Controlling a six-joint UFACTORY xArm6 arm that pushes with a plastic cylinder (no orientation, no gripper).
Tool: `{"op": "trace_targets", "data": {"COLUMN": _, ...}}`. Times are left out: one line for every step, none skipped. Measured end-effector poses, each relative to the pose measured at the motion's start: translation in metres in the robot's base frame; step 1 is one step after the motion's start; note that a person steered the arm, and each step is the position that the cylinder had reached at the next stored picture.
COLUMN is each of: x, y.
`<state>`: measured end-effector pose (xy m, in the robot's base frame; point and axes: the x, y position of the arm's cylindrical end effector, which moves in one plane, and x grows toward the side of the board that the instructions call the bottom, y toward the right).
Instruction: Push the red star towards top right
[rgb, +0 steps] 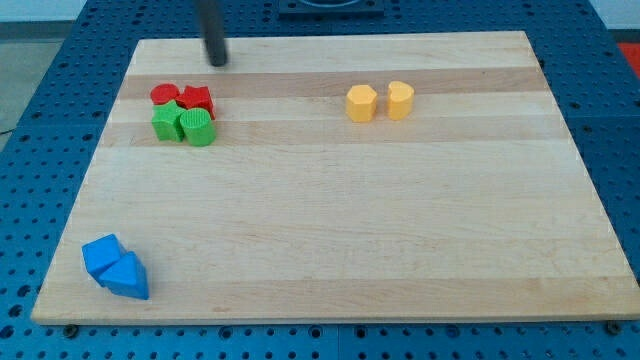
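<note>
The red star (198, 99) lies at the upper left of the wooden board (330, 250). It touches a second red block (165, 95) on its left and a green round block (199, 127) just below it. A green block (166, 124) sits left of the green round one. My tip (218, 62) is above and slightly right of the red star, a short way apart from it.
Two yellow blocks, a hexagon (361, 103) and a heart-like one (400, 100), stand side by side at the upper middle right. Two blue blocks (115, 267) sit together at the bottom left corner. A blue pegboard surrounds the board.
</note>
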<state>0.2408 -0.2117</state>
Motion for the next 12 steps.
{"op": "trace_targets", "data": {"x": 0.035, "y": -0.072}}
{"op": "trace_targets", "data": {"x": 0.081, "y": -0.093}}
{"op": "trace_targets", "data": {"x": 0.11, "y": -0.075}}
{"op": "trace_targets", "data": {"x": 0.112, "y": -0.016}}
{"op": "trace_targets", "data": {"x": 0.11, "y": 0.045}}
{"op": "trace_targets", "data": {"x": 0.094, "y": 0.086}}
{"op": "trace_targets", "data": {"x": 0.092, "y": 0.081}}
{"op": "trace_targets", "data": {"x": 0.092, "y": 0.047}}
{"op": "trace_targets", "data": {"x": 0.075, "y": 0.044}}
{"op": "trace_targets", "data": {"x": 0.054, "y": 0.106}}
{"op": "trace_targets", "data": {"x": 0.053, "y": 0.189}}
{"op": "trace_targets", "data": {"x": 0.053, "y": 0.208}}
